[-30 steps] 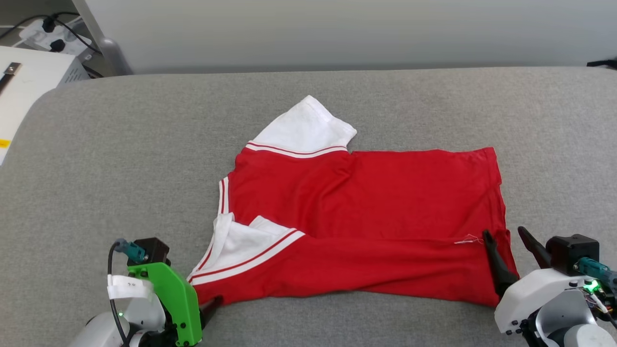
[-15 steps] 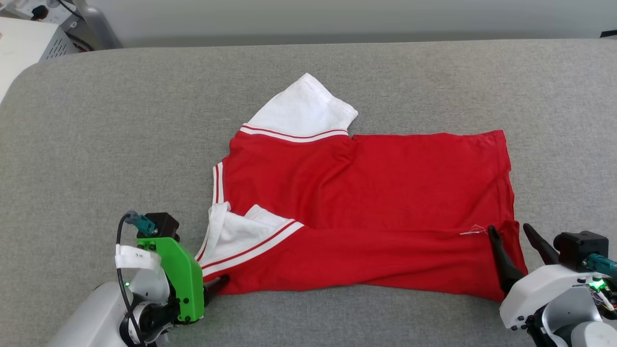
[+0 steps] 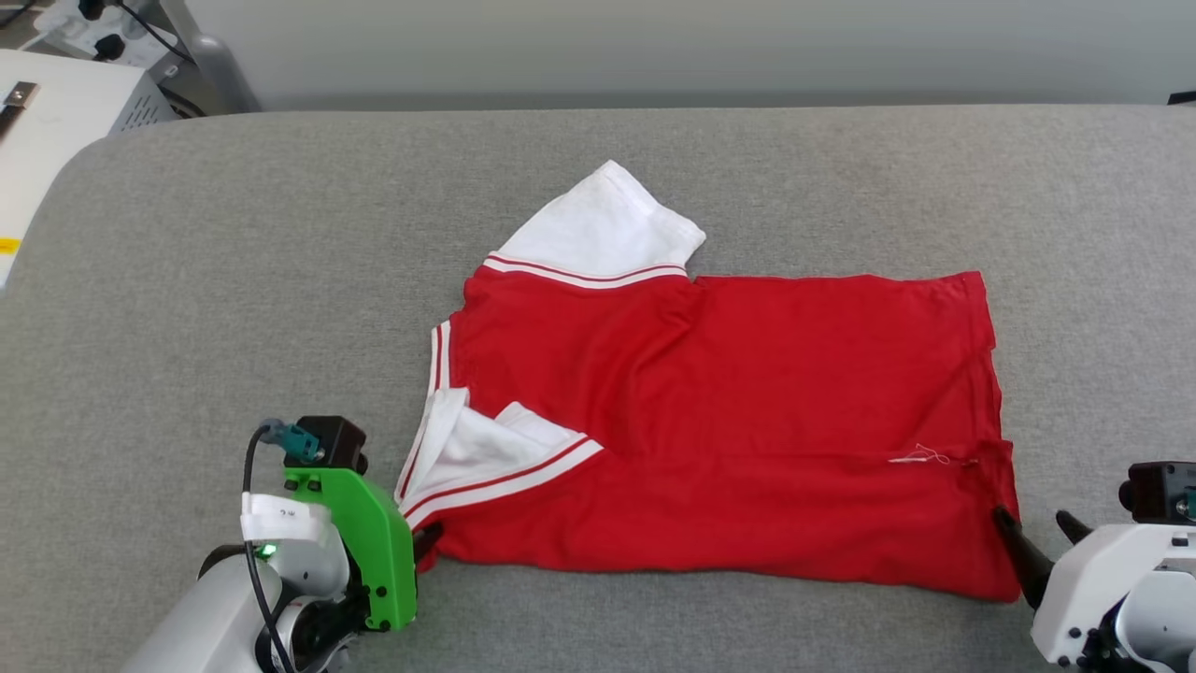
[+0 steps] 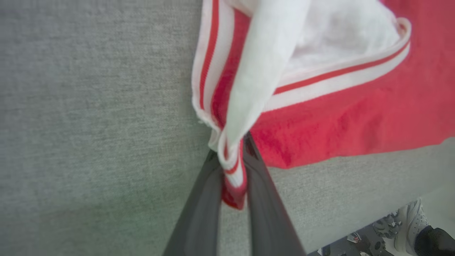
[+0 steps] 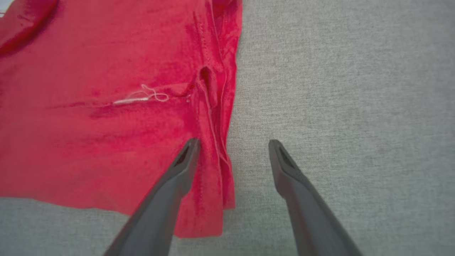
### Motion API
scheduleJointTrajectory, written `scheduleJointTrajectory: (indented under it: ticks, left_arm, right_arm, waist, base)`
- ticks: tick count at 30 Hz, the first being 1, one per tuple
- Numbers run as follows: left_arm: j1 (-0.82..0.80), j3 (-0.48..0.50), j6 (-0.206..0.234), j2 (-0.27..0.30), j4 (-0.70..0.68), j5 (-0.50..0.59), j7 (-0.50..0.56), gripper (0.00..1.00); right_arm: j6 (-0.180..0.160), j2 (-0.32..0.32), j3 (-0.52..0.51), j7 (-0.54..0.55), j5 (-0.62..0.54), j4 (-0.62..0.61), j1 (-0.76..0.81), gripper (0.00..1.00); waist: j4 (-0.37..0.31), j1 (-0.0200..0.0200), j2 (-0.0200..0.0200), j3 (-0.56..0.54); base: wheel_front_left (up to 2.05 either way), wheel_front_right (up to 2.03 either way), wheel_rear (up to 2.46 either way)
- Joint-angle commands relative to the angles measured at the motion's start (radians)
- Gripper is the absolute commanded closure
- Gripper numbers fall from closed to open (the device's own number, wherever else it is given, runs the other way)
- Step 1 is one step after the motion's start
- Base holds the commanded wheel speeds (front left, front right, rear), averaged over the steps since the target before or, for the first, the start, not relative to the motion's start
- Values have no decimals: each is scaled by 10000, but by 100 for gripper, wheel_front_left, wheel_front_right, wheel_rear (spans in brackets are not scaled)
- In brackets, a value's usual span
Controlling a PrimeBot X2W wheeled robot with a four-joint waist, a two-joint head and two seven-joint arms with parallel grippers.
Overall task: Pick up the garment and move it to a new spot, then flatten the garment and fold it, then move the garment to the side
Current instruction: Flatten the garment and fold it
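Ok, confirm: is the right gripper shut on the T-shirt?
No, the right gripper stands open, straddling the edge of the T-shirt without pinching it.

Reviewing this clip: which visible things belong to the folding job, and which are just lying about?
Job: garment; left gripper, shut on its striped corner; right gripper, open at the hem; grey cushion underneath.
Lying about: white box and power strip, far left; white shoe, left wrist view.

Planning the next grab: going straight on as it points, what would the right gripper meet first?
Likely the red T-shirt; its hem edge runs inside the open right gripper. Depth unclear.
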Motion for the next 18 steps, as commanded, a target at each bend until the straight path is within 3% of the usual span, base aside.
scheduleJointTrajectory:
  ticks: [1, 6, 10, 11, 12, 18]
  left_arm:
    - [149, -20, 37, -20, -162, 71, -77, 100]
    - [215, 46, 220, 197, -1065, 208, -153, 100]
    - [202, 45, 338, 256, -1769, 306, -199, 100]
    - [205, 44, 339, 251, -1846, 319, -235, 100]
    - [211, 32, 339, 244, -1903, 337, -263, 100]
    - [336, 71, 357, 253, -2040, 275, -368, 100]
  right_arm:
    - [-9, -110, 22, 293, 185, -23, 91, 0]
    - [-9, -331, 307, 1490, 526, -163, -75, 0]
    - [-9, -525, 710, 2545, 945, 474, -500, 0]
    - [-9, -510, 809, 2822, 1056, 669, -511, 54]
    - [-9, -466, 868, 3103, 1195, 831, -493, 100]
    - [-9, -465, 1016, 3702, 1555, 1052, -631, 100]
  waist:
    - [114, 0, 0, -89]
    - [249, 0, 0, 5]
    - [396, 0, 0, 319]
    - [426, 0, 0, 358]
    - [465, 0, 0, 389]
    - [487, 0, 0, 518]
  base:
    - [0, 0, 0]
    - [0, 0, 0]
    - [0, 0, 0]
    - [0, 0, 0]
    - [0, 0, 0]
    - [0, 0, 0]
